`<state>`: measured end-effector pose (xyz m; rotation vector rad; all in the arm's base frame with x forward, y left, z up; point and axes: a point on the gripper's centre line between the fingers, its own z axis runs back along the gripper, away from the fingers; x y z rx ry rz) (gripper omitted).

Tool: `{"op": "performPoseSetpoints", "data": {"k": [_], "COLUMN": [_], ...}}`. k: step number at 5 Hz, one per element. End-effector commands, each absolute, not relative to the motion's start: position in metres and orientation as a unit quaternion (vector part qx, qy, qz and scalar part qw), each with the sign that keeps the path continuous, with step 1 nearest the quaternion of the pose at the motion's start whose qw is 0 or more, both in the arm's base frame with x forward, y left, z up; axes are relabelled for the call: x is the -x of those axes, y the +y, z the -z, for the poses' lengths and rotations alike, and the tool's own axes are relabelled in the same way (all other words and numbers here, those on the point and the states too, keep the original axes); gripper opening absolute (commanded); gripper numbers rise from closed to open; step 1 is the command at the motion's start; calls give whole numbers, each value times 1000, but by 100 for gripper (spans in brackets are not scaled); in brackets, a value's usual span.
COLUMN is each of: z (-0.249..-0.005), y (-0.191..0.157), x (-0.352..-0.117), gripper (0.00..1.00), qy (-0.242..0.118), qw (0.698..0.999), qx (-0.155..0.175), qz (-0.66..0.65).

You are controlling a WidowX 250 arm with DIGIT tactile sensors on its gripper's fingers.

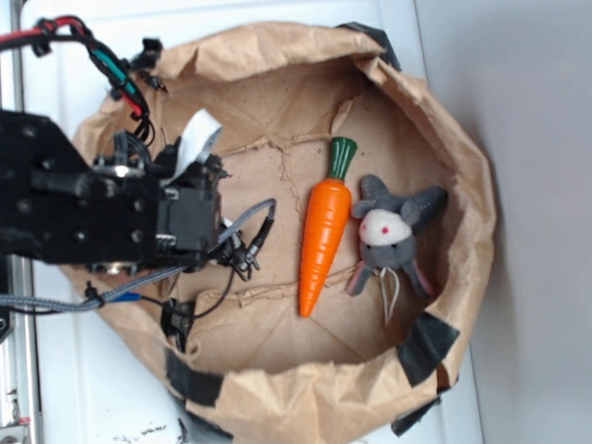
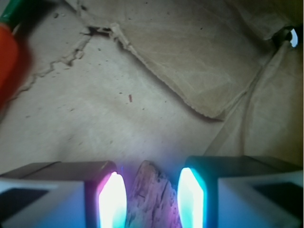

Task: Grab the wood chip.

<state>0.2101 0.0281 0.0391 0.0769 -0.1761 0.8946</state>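
Wood chip (image 2: 151, 197): lying between the two glowing fingers, pointed end away from the wrist camera, flat on brown paper.
Gripper (image 2: 152, 199): jaws parted, straddling the chip; slim gaps visible either side, nothing clamped.
Exterior view: chip hidden under the black arm (image 1: 69, 197).
Carrot (image 1: 323, 231): apart, near the stuffed rabbit (image 1: 390, 236).
Setting: inside the paper bag (image 1: 450, 137).

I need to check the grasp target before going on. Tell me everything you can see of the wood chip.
The wood chip shows only in the wrist view: a flat brown piece with rough, dark-streaked grain and a tapered upper end, its lower part cut off by the frame. It lies on the brown paper between the claw's two lit fingers, narrow gaps on both sides, so not yet gripped. In the exterior view the arm hides it.
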Motion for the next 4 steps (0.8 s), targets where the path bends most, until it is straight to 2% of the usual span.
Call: {"op": "performPoseSetpoints", "data": {"k": [1, 2, 3, 4], "z": [-84, -97, -103, -109], "y": [52, 55, 59, 59], "x": [-222, -222, -226, -225], "gripper": [0, 0, 0, 0], "qy": [-118, -128, -110, -137], "qw": [892, 898, 912, 911], "qx": [39, 48, 41, 15], "qz": [-435, -418, -393, -389]}}
